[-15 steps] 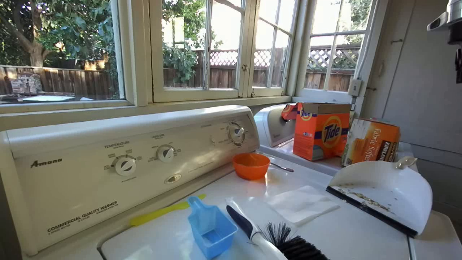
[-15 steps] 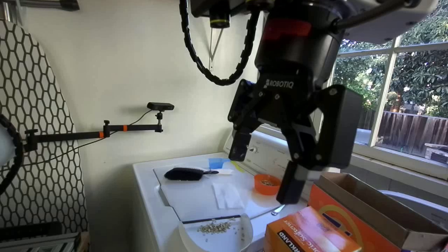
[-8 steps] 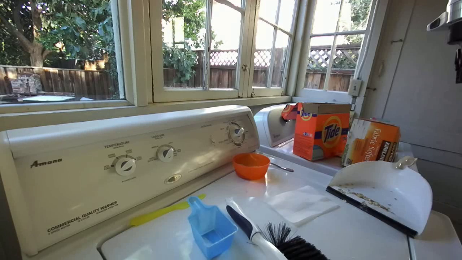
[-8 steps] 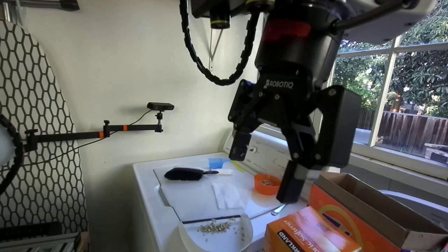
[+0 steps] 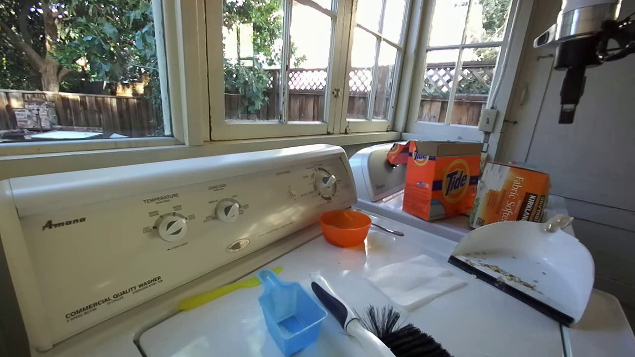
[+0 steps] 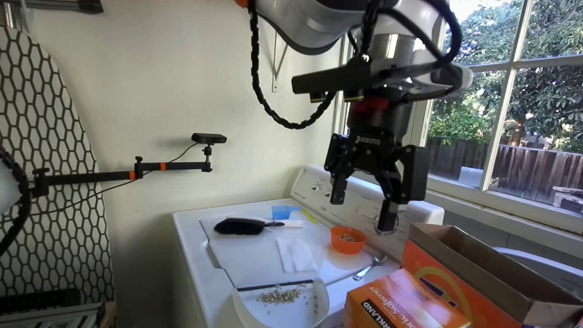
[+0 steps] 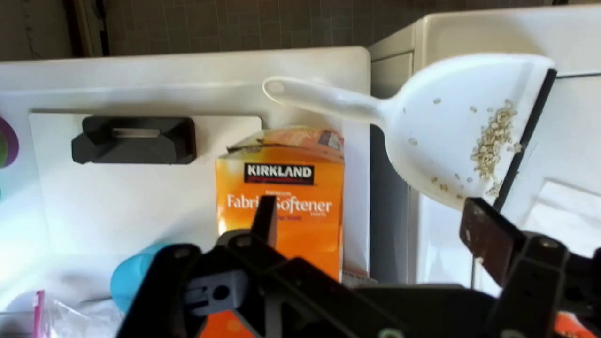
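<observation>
In an exterior view, the gripper (image 5: pixel 567 117) hangs in the air edge-on, so its spread is unclear there; the softener box (image 5: pixel 511 196) stands beside the detergent box (image 5: pixel 441 183). The brush (image 5: pixel 414 342) is cut off, and the orange bowl (image 5: pixel 345 233) hides its contents.

In an exterior view, the jaws stand well apart with nothing between them; grains (image 6: pixel 280 296) lie in the dustpan (image 6: pixel 248 310), similar bits in the bowl. I judge no grasp made yet.

In the wrist view, the gripper covers the softener box's lower part; an orange patch (image 7: pixel 570 325) is too cut off to identify.
</observation>
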Robot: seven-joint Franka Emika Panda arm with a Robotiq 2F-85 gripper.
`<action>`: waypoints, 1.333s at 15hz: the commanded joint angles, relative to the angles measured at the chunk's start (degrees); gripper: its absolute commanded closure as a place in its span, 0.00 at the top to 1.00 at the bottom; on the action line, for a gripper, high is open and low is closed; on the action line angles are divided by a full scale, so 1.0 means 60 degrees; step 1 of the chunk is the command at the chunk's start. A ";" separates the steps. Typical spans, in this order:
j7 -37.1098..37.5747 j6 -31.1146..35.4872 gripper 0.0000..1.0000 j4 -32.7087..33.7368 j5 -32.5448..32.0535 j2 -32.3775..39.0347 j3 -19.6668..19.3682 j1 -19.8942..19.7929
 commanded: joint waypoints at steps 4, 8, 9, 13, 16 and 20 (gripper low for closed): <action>0.2065 0.1270 1.00 0.0183 0.0035 0.0819 0.0868 0.0353; 0.1963 0.1174 1.00 0.0110 0.0004 0.0759 0.0918 0.0340; 0.1966 0.1175 1.00 0.0112 0.0004 0.0762 0.0912 0.0335; 0.2892 0.1297 1.00 0.0130 0.0374 0.0835 0.0879 0.0295; 0.3951 0.1772 1.00 0.0170 0.0595 0.1019 0.0984 0.0360; 0.5245 0.2834 1.00 0.0163 0.0803 0.1268 0.1192 0.0509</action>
